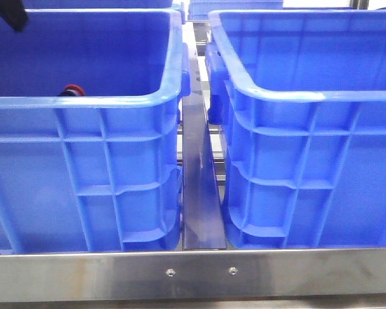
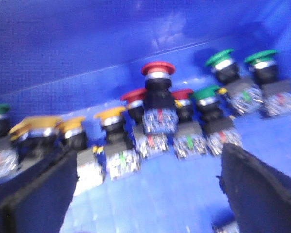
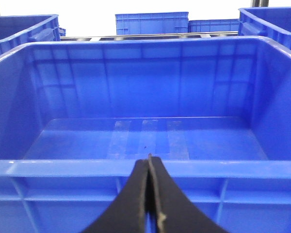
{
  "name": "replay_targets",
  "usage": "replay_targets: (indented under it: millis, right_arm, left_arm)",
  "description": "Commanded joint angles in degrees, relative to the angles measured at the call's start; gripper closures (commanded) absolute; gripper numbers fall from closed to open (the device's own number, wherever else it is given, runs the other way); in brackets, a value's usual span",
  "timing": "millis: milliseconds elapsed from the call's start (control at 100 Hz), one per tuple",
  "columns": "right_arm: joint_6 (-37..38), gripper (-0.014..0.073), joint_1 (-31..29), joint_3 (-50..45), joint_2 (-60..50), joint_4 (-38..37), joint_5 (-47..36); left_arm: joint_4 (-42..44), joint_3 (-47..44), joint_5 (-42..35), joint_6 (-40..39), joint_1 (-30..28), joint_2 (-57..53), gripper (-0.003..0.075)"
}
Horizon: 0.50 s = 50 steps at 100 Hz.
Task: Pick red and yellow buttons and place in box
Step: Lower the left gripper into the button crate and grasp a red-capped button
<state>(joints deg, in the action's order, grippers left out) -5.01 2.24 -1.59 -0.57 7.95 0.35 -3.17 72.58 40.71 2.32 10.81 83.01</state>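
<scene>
Because your left end effector (image 2: 145, 194) is high over the darker, shadowed blue plastic crate (image 1: 83, 103) at the left of the front view, its two black fingers (image 2: 34, 189) spread wide and empty, you are set up to straddle a button rather than pinch at one from the side. Centre of the left wrist frame, the red mushroom-capped push button (image 2: 157, 97) stands upright on its clear contact block, long axis vertical, cap toward the top of the frame. Yellow-capped push buttons (image 2: 114, 131) sit lower left of it, leaning a little, and green-capped buttons (image 2: 223, 65) fill the upper right. The picture is blurred, so you cannot tell which ones touch. In the front view only a sliver of red shows behind the near rim. Your right end effector (image 3: 149, 194) hangs with its fingers pressed together, holding nothing, just outside the lighter blue ribbed plastic box (image 3: 145, 167), whose floor looks bare, waiting for the drop.
</scene>
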Motion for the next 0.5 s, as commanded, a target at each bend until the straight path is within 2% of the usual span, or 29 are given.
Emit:
replay_targets:
  millis: [0, 490]
  right_arm:
    - [0.23, 0.0681, -0.38, 1.16, -1.46, -0.37, -4.63]
    - [0.23, 0.0681, -0.38, 1.16, -1.46, -0.37, -4.63]
  left_arm:
    - [-0.26, 3.96, -2.45, -0.02, 0.45, 1.45, 0.0154]
    - [-1.19, 8.64, -2.41, -0.02, 0.45, 11.96, 0.0154]
